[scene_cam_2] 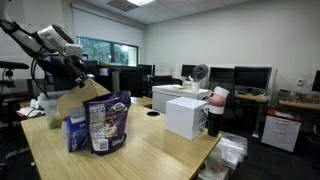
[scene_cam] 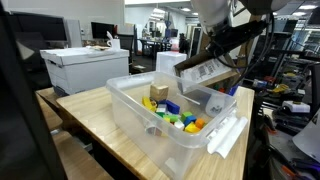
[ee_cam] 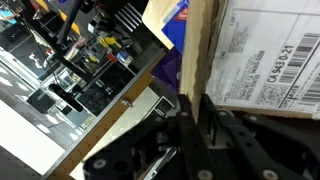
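Cardboard box within the claw

An office with a wooden table, a window, monitors and white walls.

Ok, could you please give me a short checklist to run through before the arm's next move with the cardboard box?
1. Grip: the gripper is shut on a flap of the cardboard box: ok.
2. Position: the box hangs tilted beyond the far end of the clear bin: ok.
3. Contents of the box: its inside is hidden in every view: cannot tell.
4. Room in the bin: the blocks cover only part of its floor: ok.
5. Clearance: the white box stands well apart from the arm and the bin: ok.
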Tool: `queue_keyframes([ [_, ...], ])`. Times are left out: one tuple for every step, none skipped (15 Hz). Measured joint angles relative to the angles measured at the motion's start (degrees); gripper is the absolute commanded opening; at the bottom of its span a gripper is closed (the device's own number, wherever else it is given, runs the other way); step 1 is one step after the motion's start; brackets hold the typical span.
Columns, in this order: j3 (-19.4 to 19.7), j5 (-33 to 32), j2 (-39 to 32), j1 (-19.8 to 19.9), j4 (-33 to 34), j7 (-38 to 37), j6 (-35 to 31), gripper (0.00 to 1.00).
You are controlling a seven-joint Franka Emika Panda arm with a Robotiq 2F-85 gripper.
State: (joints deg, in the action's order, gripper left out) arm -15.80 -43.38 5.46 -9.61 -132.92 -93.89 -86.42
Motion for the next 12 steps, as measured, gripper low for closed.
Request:
queue_keyframes([
  [0.2,0.0,-0.1,-0.2,0.4,0.0,0.0,0.05],
  [0.3,0.0,-0.2,-0.4,1.0,0.0,0.0,0.05],
  [0.4,0.0,-0.3,-0.5,1.6,0.1,0.0,0.05],
  [0.4,0.0,-0.4,-0.5,2.2,0.2,0.0,0.05],
  [0.4,0.0,-0.6,-0.5,3.0,0.3,0.0,0.05],
  [0.5,0.0,-0.8,-0.5,3.8,0.4,0.0,0.05],
  [0.5,0.0,-1.1,-0.5,4.8,0.4,0.0,0.05],
  [0.7,-0.1,-1.4,-0.5,6.9,0.4,0.0,0.05],
  [0.8,-0.1,-1.5,-0.5,7.5,0.4,0.0,0.05],
  [0.9,-0.1,-1.6,-0.5,8.0,0.4,0.0,0.05],
  [0.9,-0.2,-1.7,-0.5,8.6,0.5,0.0,0.05],
  [1.0,-0.3,-2.0,-0.5,9.5,0.8,0.0,0.05],
])
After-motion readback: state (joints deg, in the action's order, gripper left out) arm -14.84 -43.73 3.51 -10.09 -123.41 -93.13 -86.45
